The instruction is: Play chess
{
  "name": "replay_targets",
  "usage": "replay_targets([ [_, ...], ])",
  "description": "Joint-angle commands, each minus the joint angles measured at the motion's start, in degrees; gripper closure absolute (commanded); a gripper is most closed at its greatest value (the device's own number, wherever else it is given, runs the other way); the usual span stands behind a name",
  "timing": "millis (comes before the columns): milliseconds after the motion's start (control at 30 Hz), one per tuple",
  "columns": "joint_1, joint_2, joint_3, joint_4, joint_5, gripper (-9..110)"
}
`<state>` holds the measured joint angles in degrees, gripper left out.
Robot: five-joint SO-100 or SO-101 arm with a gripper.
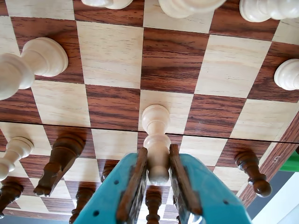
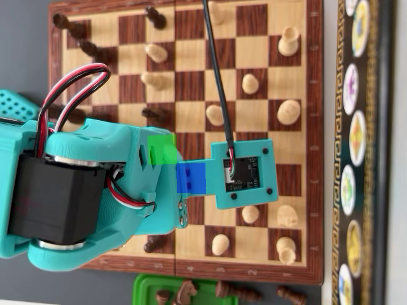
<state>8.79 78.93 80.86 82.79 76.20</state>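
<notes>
Between the two teal fingers of the gripper (image 1: pixel 158 186), wrist view, a light pawn (image 1: pixel 156 140) stands upright; the brown-lined pads (image 1: pixel 133 184) sit just beside its stem on both sides, and contact looks likely but the frame does not settle whether they press it. So: claw closed around or nearly closed around the light pawn, firm grip not confirmed. The pawn's base is in view beyond the fingertips, but lifted or still seated on the chessboard (image 1: pixel 112 53) cannot be told. Dark pieces, among them a dark pawn (image 1: pixel 253 171) at lower right and a leaning dark piece (image 1: pixel 60 161) at lower left, stand close around the fingers. More light pieces line the top and left edges, e.g. a large one (image 1: pixel 28 65) at left. Overhead view: the arm (image 2: pixel 82 190) reaches in from the left over the board (image 2: pixel 315 127), the wrist camera mount (image 2: pixel 245 173) covering the gripper and the held pawn entirely; jaw state not readable here. Light pieces are scattered mid-board, dark ones along the left side; a green tray (image 2: pixel 143 286) below the board holds captured dark pieces. Judgement: step in hand is the pick of a light pawn for a move. Next move calls for a secure pinch, then a straight vertical lift to clear the neighbouring dark pieces before travel to the target square.
</notes>
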Motion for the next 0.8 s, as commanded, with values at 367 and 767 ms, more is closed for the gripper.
replay_targets([
  [367, -0.1, 4.0, -0.6, -0.1, -1.9, 98],
  [767, -0.2, 4.6, -1.1, -0.1, -2.1, 98],
])
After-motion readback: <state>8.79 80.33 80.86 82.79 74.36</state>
